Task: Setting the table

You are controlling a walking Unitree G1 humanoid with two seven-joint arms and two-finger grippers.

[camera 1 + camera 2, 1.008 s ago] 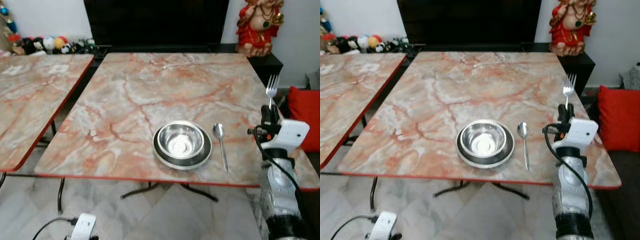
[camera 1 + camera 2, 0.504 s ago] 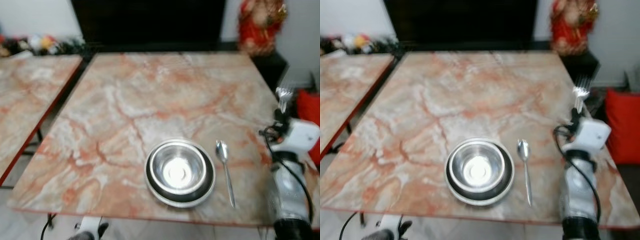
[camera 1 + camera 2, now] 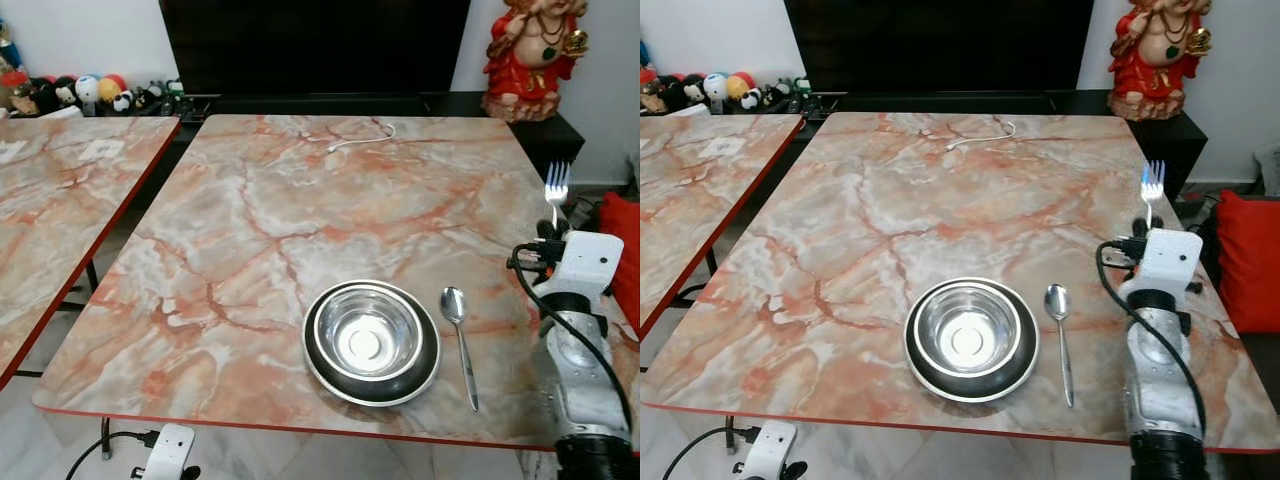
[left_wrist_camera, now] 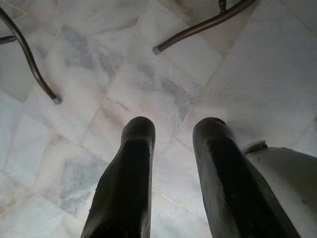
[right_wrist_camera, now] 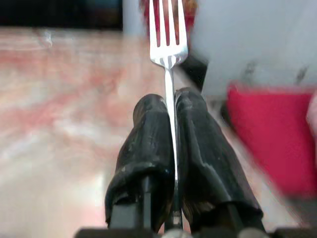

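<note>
The right gripper (image 5: 171, 111) pinches the thin stainless-steel fork (image 3: 556, 186) by its flat handle, tines upward, above the marble-patterned table's (image 3: 300, 200) edge, well right of the steel bowl (image 3: 368, 337) and steel spoon (image 3: 460, 335). Light, rigid and slick, the fork likely twists unless clamped mid-handle. The left gripper (image 4: 173, 136) hangs spread, holding nothing.

The marble-patterned counter (image 3: 300, 210) was veined orange and grey, edged in red. A shiny silver steel bowl (image 3: 367, 338) sat in a dark-rimmed plate (image 3: 425, 362). The silver fork (image 3: 1152, 190) rose between black fingers (image 5: 148, 148).
</note>
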